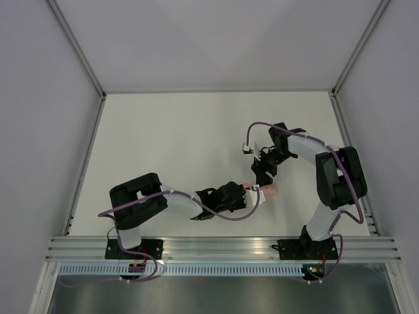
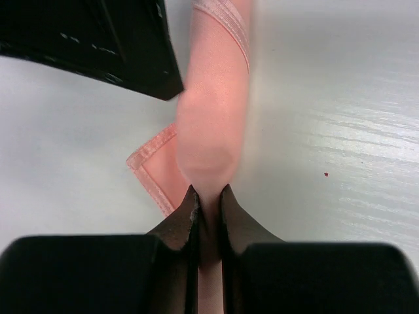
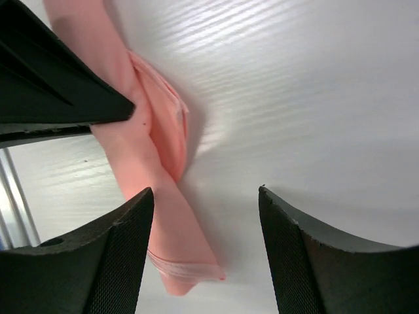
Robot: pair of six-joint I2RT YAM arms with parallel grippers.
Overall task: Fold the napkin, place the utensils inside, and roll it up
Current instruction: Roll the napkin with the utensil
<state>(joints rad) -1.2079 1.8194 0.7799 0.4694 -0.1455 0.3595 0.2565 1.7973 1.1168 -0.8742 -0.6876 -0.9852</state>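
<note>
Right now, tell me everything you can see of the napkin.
The napkin is thin, pale pink fabric with stitched hems, rolled into a slim tube that lies on the white table. One hemmed corner sticks out loose from its side. The left gripper is shut on the roll, pinching it between its fingertips. The right gripper stands open over the free end, with one finger beside the roll, not gripping. No utensil shows.

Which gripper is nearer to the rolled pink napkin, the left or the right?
Left. The left gripper is shut on one end of the napkin and holds it. The right gripper is open close beside the roll, its fingers apart, gripping nothing.
</note>
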